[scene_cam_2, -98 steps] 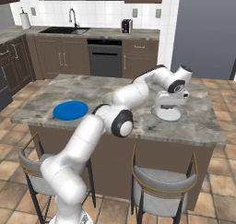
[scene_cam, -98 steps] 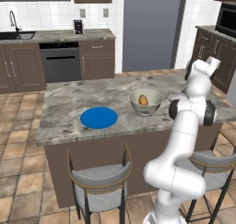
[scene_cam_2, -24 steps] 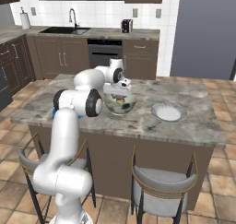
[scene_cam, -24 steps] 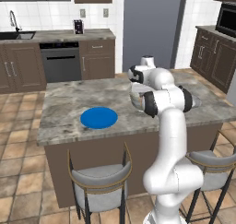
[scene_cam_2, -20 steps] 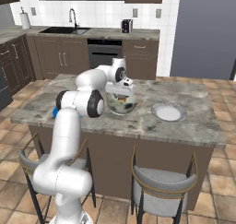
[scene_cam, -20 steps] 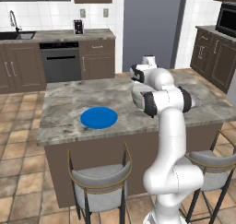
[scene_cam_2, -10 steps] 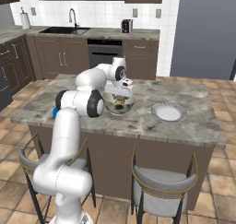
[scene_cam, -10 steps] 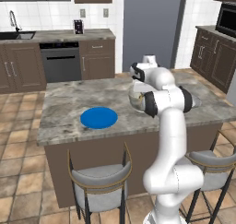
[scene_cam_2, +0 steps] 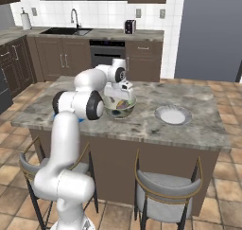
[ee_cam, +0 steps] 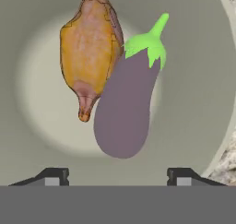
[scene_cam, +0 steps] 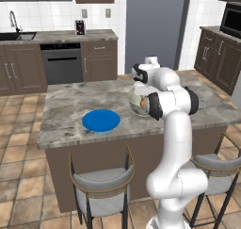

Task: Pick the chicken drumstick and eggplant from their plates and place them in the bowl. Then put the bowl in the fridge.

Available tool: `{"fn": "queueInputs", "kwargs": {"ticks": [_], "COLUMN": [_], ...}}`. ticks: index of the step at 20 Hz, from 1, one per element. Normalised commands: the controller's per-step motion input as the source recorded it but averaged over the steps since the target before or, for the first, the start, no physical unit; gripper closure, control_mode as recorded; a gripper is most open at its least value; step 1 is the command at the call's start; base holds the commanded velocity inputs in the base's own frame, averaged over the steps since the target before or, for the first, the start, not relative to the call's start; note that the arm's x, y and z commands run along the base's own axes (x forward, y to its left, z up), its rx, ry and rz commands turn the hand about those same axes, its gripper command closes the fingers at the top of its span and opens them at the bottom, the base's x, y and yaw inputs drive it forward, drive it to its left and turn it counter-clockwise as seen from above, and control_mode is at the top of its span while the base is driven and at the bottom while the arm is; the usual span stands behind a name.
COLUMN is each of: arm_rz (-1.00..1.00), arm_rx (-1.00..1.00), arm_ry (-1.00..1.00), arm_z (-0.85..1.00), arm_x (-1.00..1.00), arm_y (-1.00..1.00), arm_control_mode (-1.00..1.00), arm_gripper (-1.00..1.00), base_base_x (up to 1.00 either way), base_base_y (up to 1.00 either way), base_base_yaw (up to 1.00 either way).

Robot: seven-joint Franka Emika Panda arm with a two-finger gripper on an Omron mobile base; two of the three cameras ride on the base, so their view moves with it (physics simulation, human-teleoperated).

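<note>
The pale grey-green bowl point(scene_cam: 135, 105) point(scene_cam_2: 120, 108) point(ee_cam: 198, 80) stands on the island counter's middle. Inside it lie the golden-brown chicken drumstick point(ee_cam: 90, 48) and the purple eggplant point(ee_cam: 125, 110) with its green cap, side by side and touching. My gripper point(scene_cam: 140, 89) point(scene_cam_2: 121, 92) point(ee_cam: 118, 174) hangs straight above the bowl, pointing down into it. Its jaws stand open, wider than the eggplant, and nothing is between them. The bright blue plate point(scene_cam: 100, 120) lies bare to the bowl's left. A pale grey plate point(scene_cam_2: 173, 115) lies bare to its right. The slate-blue fridge point(scene_cam: 155, 30) point(scene_cam_2: 212, 30) stands behind the island.
Two stools point(scene_cam: 101, 185) point(scene_cam_2: 165, 196) stand against the island's near side. Dark brown cabinets, a dishwasher point(scene_cam: 62, 63) and a sink point(scene_cam_2: 66, 31) line the back wall. A small dark appliance point(scene_cam_2: 130, 26) sits on that counter.
The hand came from the pale grey plate to above the bowl, and over the last second it has stayed there while its jaws spread. The eggplant now lies loose in the bowl.
</note>
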Motion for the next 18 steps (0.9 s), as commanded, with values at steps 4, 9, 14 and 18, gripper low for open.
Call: {"fn": "queueInputs", "kwargs": {"ticks": [4, 9, 14, 18], "arm_rz": [-0.04, -0.02, 0.0, 0.0], "arm_rx": [0.0, 0.0, 0.0, 0.0], "arm_ry": [0.0, 0.0, 0.0, 0.0], "arm_z": [0.03, 0.27, 0.36, 0.24], "arm_x": [-0.38, -0.43, -0.48, -0.43], "arm_y": [0.1, 0.24, 0.32, 0.28], "arm_control_mode": [-1.0, -1.0, -1.0, -1.0], "arm_gripper": [-1.0, -1.0, -1.0, -1.0], "base_base_x": [0.0, 0.0, 0.0, 0.0], "base_base_y": [0.0, 0.0, 0.0, 0.0], "base_base_yaw": [0.0, 0.0, 0.0, 0.0]}}
